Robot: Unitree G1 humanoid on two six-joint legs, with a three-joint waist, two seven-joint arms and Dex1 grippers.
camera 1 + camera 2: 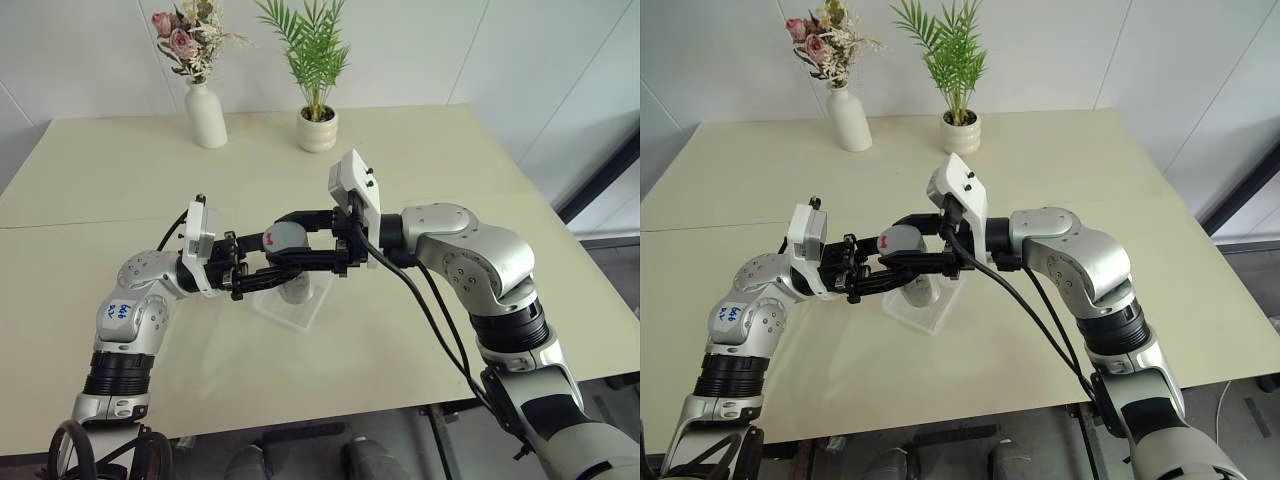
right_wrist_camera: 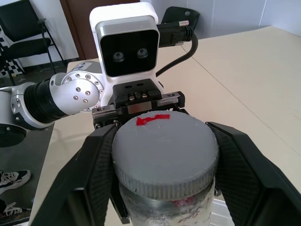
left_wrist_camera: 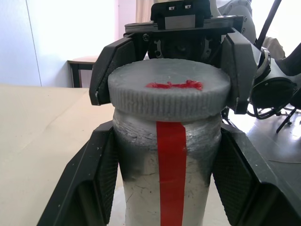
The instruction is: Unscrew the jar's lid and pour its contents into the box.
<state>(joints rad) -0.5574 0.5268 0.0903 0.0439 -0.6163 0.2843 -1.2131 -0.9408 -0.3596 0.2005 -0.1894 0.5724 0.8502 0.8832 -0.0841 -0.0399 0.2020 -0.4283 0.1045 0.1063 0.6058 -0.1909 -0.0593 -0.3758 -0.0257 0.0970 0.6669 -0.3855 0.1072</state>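
I hold the jar (image 1: 271,244) upright, in the air just above the box (image 1: 303,318), a clear shallow tray on the table. My left gripper (image 1: 262,256) is shut on the jar's body; its fingers (image 3: 91,179) press both sides beside the red stripe (image 3: 171,174). From the right, my right gripper (image 1: 297,240) is shut on the grey ribbed lid (image 2: 164,155), which has a red mark on top. Its fingers (image 3: 235,66) clasp the lid's rim. The lid (image 3: 169,96) sits on the jar's neck. The jar's wall is cloudy and hides the contents.
A white vase (image 1: 206,115) of pink flowers and a white plant pot (image 1: 317,131) stand at the table's far side, well beyond the arms. Bare tabletop (image 1: 480,180) lies all around the box. The table's front edge runs close below my arms.
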